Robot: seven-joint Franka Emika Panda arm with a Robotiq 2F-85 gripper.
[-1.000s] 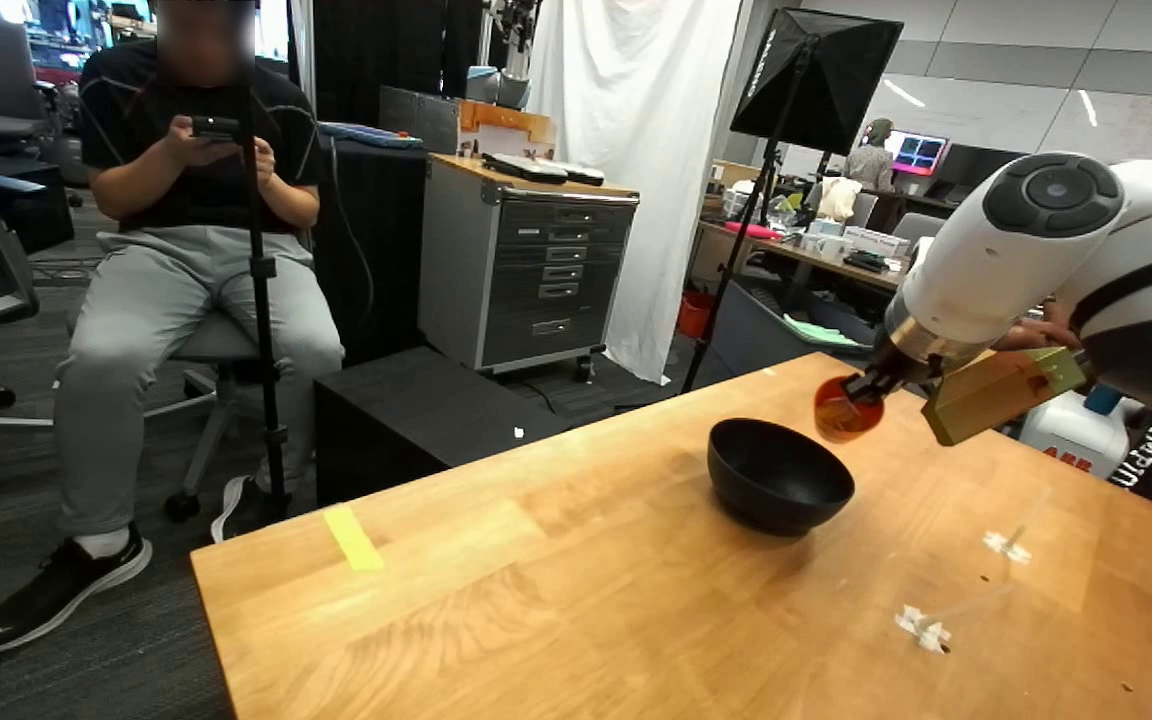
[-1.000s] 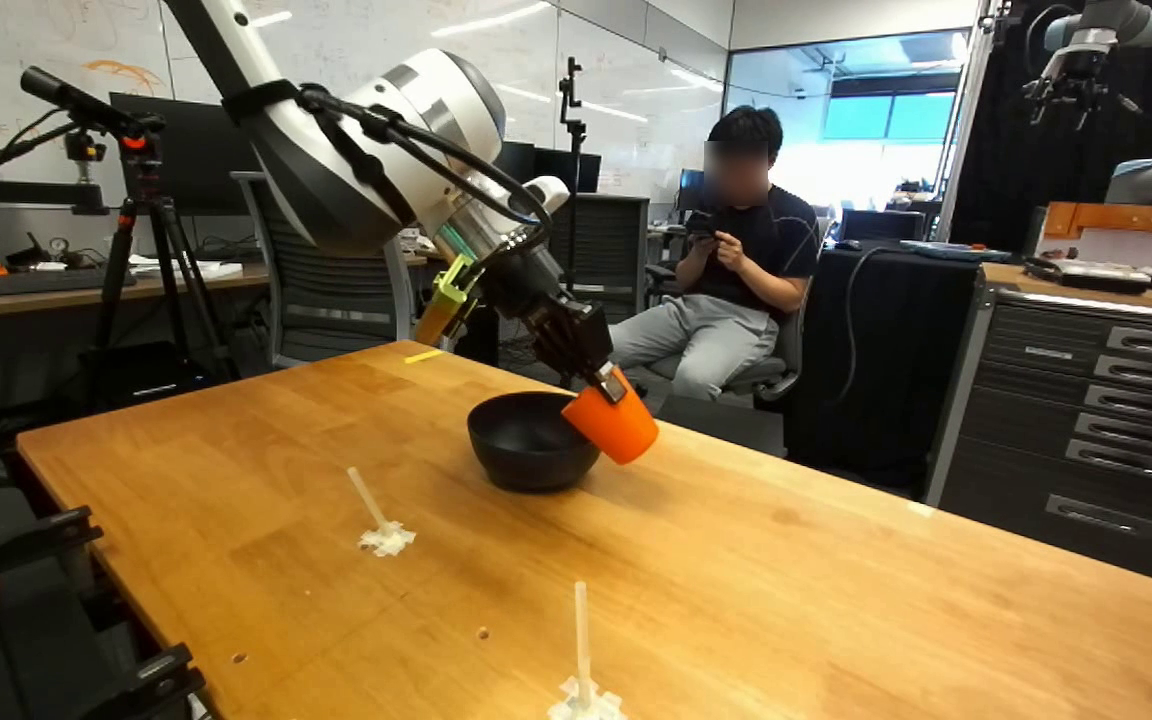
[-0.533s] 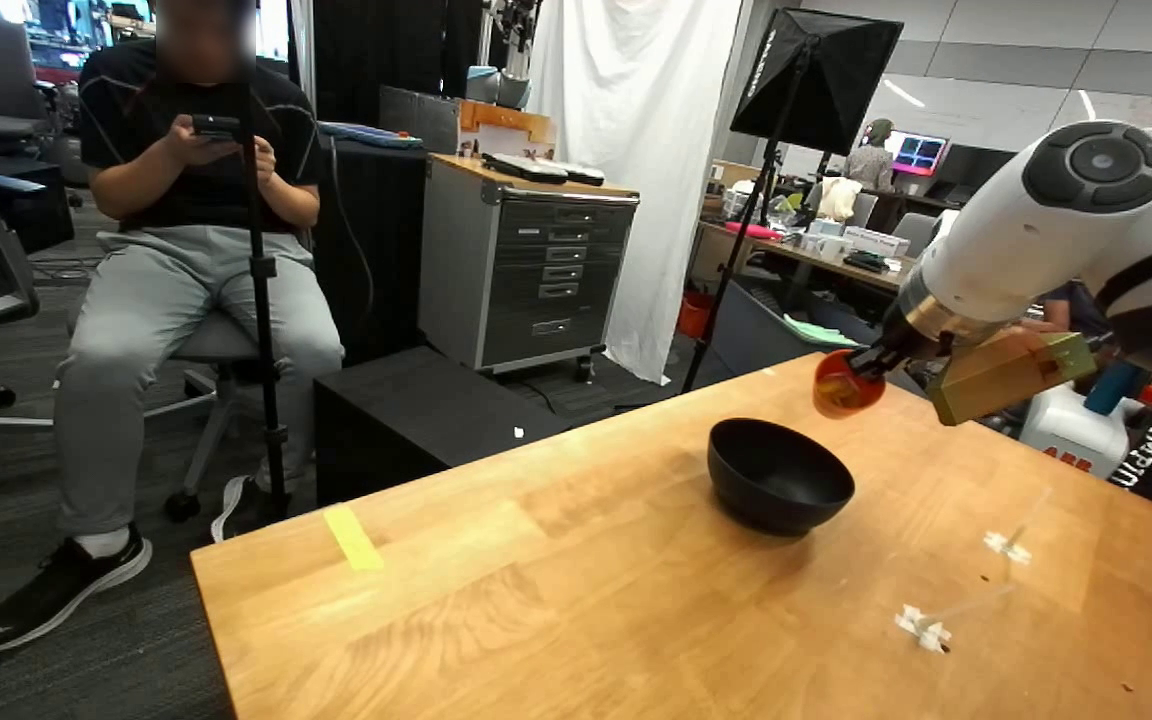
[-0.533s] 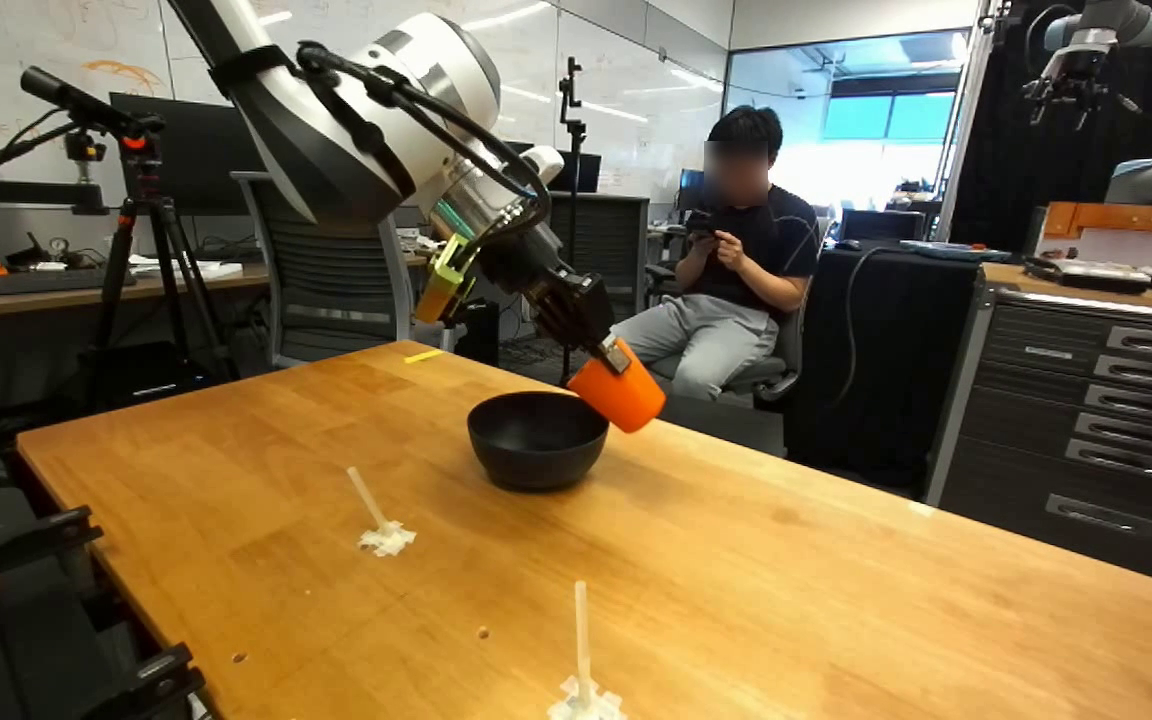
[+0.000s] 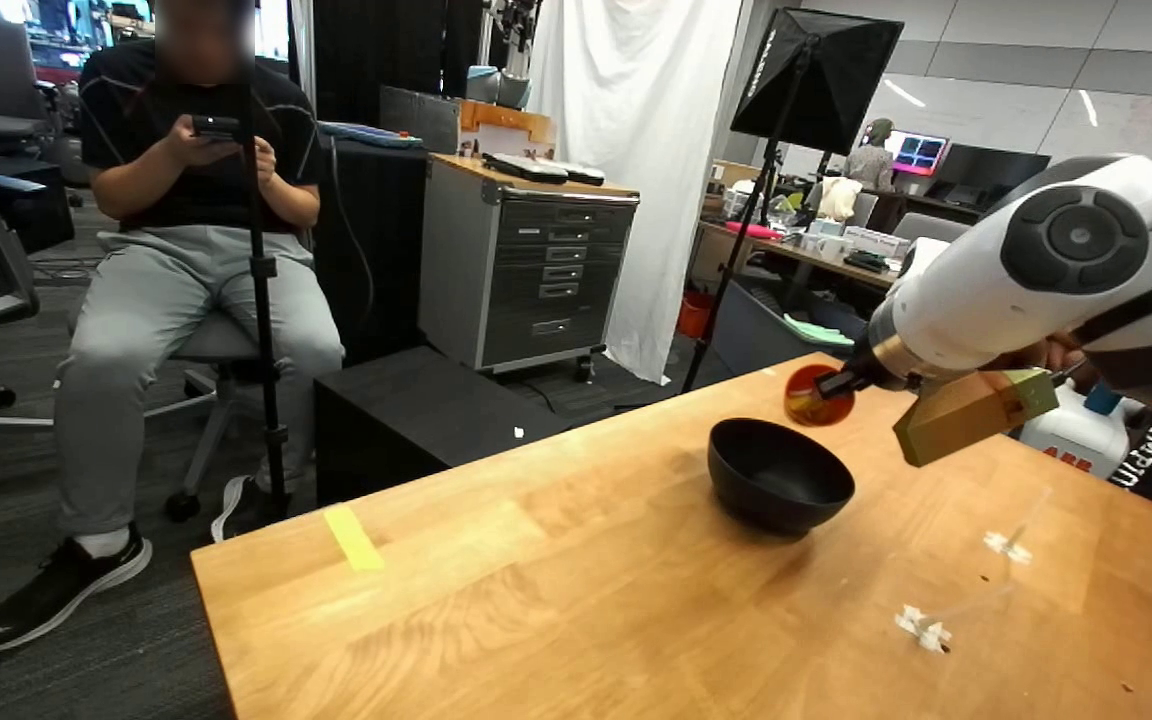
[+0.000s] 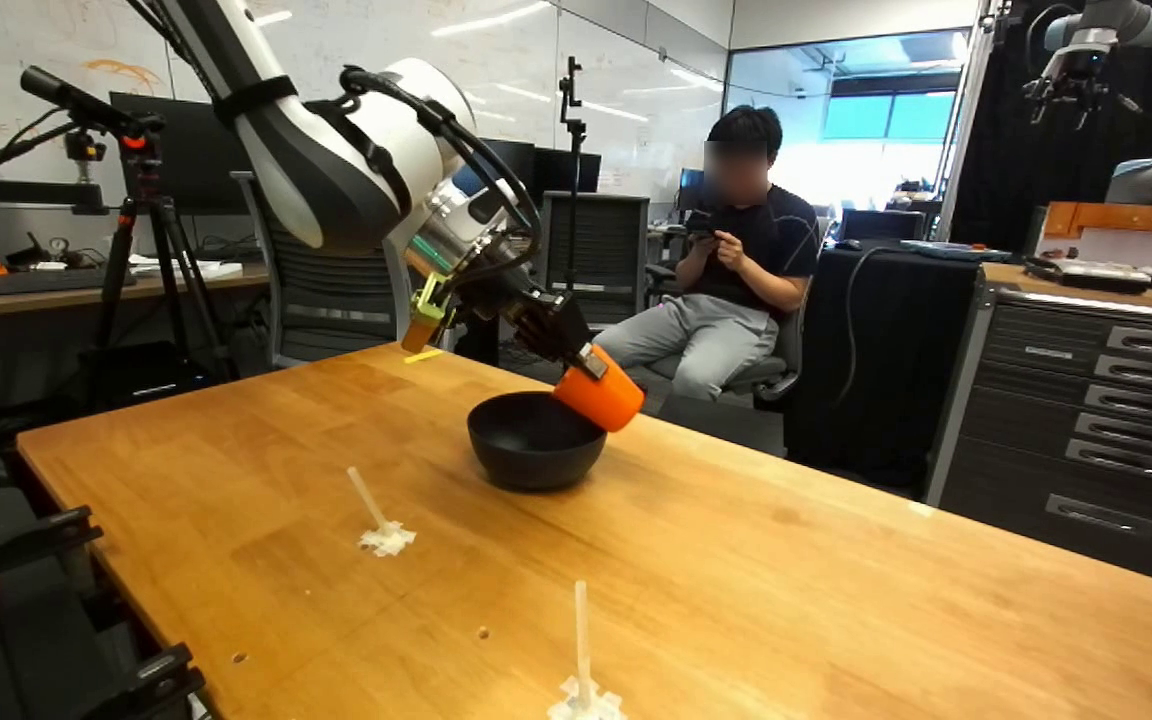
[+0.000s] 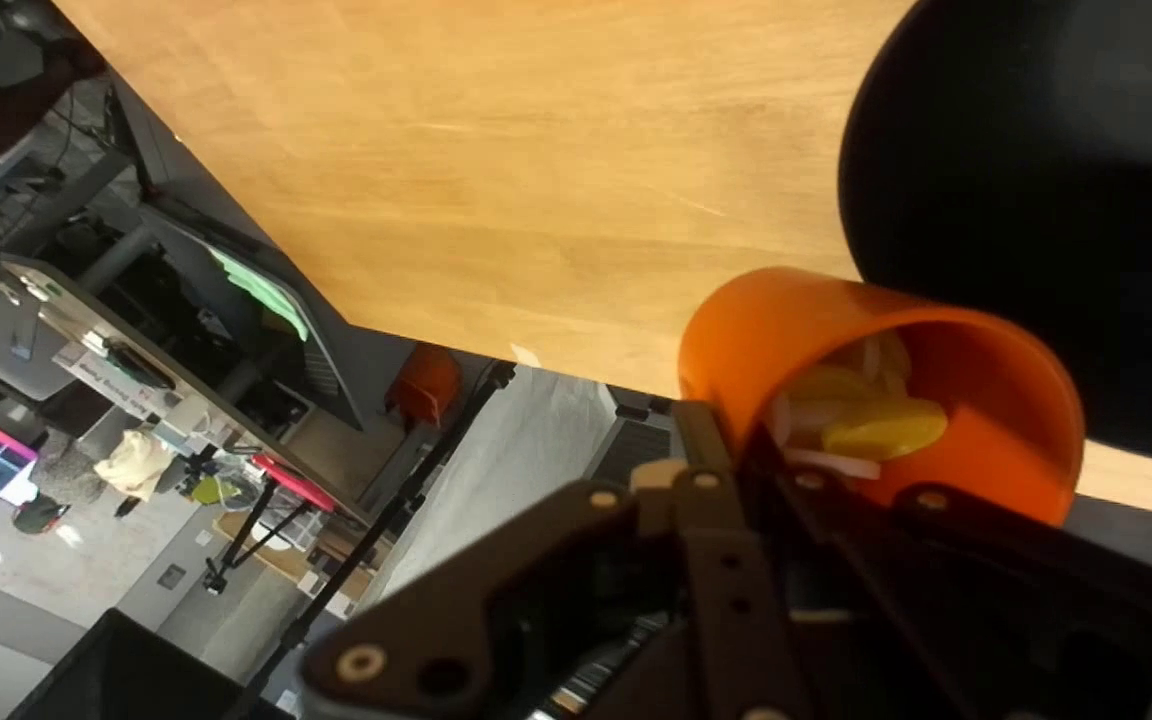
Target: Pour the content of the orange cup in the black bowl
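Can see, across the foreground of both exterior views, a wooden table [image 5: 496, 620] and, slanting down over it, a white robot arm [image 6: 326, 190]. Beyond the table, can spot a grey drawer cabinet [image 5: 561, 270] and a seated person [image 6: 781, 245] in dark shirt and grey trousers. Next in size, can pick out the black bowl [image 6: 536, 458], set upright on the table, with part of its dark inside in view. Right by it, find the gripper [image 7: 731, 430] clenched on the wall of the orange cup [image 6: 606, 395], with one jaw flat against the outside, close to the rim. Find the cup tilted, with base lower than mouth, near the edge of the bowl and partly in front of it in the wrist view; cannot tell contact from a narrow gap between the two. Farther off, note two pale thin sticks [image 6: 581, 630] rising from taped spots on the table, then a strip of yellow tape [image 5: 354, 538] near one edge. Smallest of all, make out the content [image 7: 881, 430]: a few yellow and whitish pieces, lying in a little heap inside the cup.
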